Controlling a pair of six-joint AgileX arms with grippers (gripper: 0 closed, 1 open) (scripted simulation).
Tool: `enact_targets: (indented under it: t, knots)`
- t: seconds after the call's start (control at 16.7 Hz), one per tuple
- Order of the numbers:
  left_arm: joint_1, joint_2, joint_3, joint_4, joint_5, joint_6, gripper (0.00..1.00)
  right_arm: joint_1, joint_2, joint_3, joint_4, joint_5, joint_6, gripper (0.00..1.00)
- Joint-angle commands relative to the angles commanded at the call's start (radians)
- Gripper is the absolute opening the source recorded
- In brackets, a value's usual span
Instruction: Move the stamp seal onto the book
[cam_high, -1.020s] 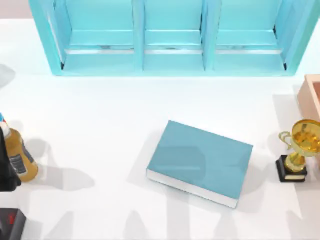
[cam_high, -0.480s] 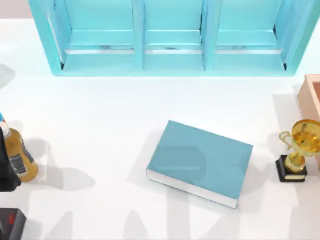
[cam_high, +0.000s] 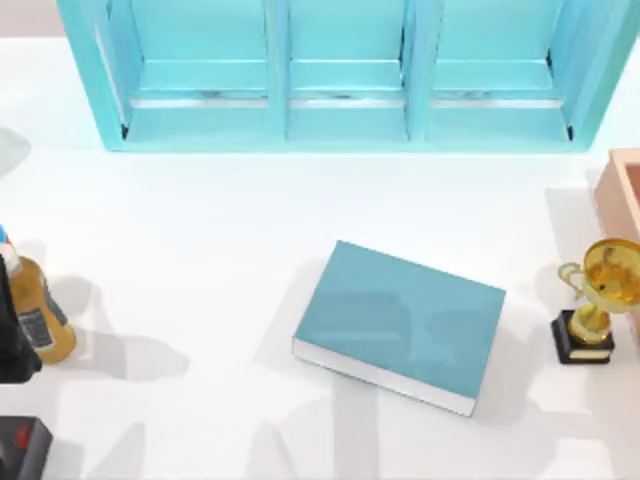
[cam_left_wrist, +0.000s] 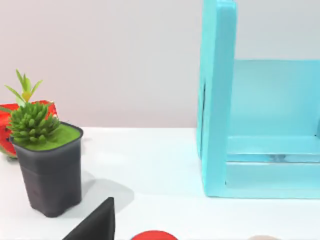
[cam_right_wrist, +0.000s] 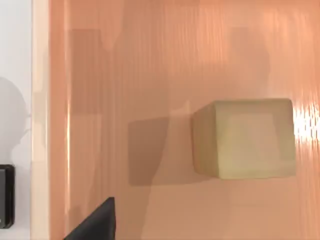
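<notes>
stamp seal sitting in the orange tray, book lying bare on the table

the large teal-blue hardcover book (cam_high: 402, 322) with white page edges is lying flat on the white table (cam_high: 220, 250), a little right of the middle and turned at a slant, with nothing resting on its cover. the small tan-brown squarish stamp seal block (cam_right_wrist: 244, 138) is showing in the right wrist view, standing on the floor of a shallow peach-orange tray (cam_right_wrist: 125, 75) and casting a soft shadow beside it; the block is well apart from the tray's pale rim. in the top view a corner of that peach-orange tray (cam_high: 622, 190) is peeking in at the table's right edge, just behind a gold trophy on a black base (cam_high: 598, 300), which is standing to the right of the book and apart from it.

a teal open shelf unit (cam_high: 340, 75) is spanning the far side of the table. at the left edge an amber bottle (cam_high: 38, 315) is standing, with a black object bearing a red mark (cam_high: 22, 445) nearer the front corner. the left wrist view is facing a dark pot with a green succulent (cam_left_wrist: 47, 160) beside the shelf's side wall.

i cannot tell whether either claw is released or clenched.
</notes>
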Motion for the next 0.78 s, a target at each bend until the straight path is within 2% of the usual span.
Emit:
enact_targets:
  t: [0.42, 0.78]
  knots:
    - [0.0, 0.0, 0.0, 0.0, 0.0, 0.0, 1.0, -0.071, 0.509, 0.415, -0.332, -0.002, -0.076, 1.0]
    - [0.0, 0.0, 0.0, 0.0, 0.0, 0.0, 1.0, -0.083, 0.591, 0.482, -0.391, -0.003, -0.09, 1.0]
